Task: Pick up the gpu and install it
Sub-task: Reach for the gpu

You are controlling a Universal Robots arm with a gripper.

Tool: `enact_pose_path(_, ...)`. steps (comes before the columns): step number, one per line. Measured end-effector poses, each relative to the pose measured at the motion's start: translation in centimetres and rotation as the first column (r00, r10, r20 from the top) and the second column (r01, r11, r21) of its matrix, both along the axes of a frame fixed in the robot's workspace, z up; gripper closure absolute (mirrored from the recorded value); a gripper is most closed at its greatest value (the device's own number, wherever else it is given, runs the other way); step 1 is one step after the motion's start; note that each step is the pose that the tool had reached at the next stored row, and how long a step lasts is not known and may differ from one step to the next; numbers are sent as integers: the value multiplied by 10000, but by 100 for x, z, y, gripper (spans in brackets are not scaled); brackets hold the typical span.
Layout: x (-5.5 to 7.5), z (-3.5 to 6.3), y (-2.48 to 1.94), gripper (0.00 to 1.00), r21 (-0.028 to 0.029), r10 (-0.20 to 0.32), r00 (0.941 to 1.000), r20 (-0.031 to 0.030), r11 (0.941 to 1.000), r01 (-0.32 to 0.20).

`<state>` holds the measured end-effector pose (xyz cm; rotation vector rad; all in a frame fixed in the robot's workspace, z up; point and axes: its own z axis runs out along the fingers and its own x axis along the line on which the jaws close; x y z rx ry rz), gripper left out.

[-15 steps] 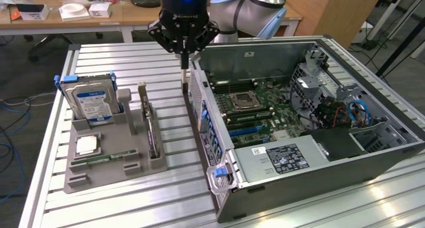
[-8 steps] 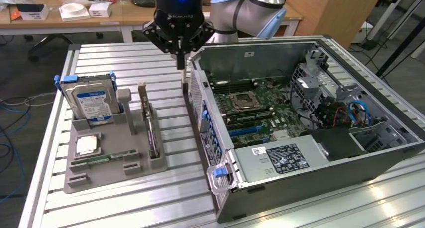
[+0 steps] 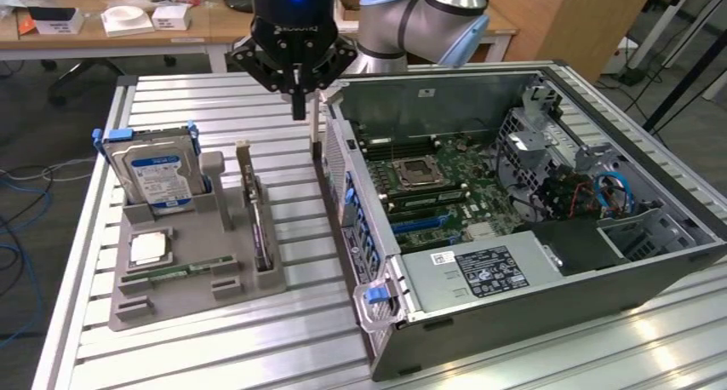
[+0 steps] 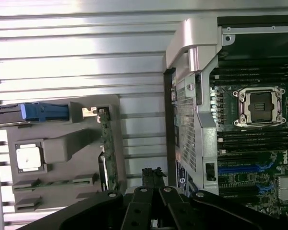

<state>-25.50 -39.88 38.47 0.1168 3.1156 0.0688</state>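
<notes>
Gripper (image 3: 299, 109) inspected first: its two dark fingers are pressed together at the tips, closed, and there is nothing between them. It hangs point-down from the arm (image 3: 426, 20) over the slatted metal table (image 3: 227, 347), above the strip of bare table between the grey holder (image 3: 187, 292) and the open computer case (image 3: 455, 88), close to the case's perforated side wall. The wrist view agrees: the closed fingertips of the gripper (image 4: 153, 176) sit over the slats, with the holder (image 4: 62, 143) to one side and the case wall to the other. The gpu (image 3: 260, 228) is not in the grasp. It stands on its long edge in a slot on the side of the holder nearest the case, upright, with its far end toward the gripper but apart from it. From the wrist camera the gpu (image 4: 108, 153) reads as a thin board seen edge-on, seated in the holder. Other items in the holder: a silver hard drive (image 3: 157, 173) with a blue label, upright between blue clips at the far corner, and a square processor chip (image 3: 149, 249) lying flat in its recess (image 4: 28, 158). The case lies on its side with the panel off. Inside it, the motherboard (image 3: 449, 181) is exposed, its processor socket (image 3: 415, 173) unfilled (image 4: 260, 106). A power supply (image 3: 483, 271) with a dark label occupies the near end, and blue cables (image 3: 614, 194) loop at the exterior view's right.
</notes>
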Motion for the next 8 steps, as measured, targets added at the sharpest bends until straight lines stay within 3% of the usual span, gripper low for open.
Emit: enact_pose_path(8,-116,-3,0,89,-1,1,10000,0,10000,-1)
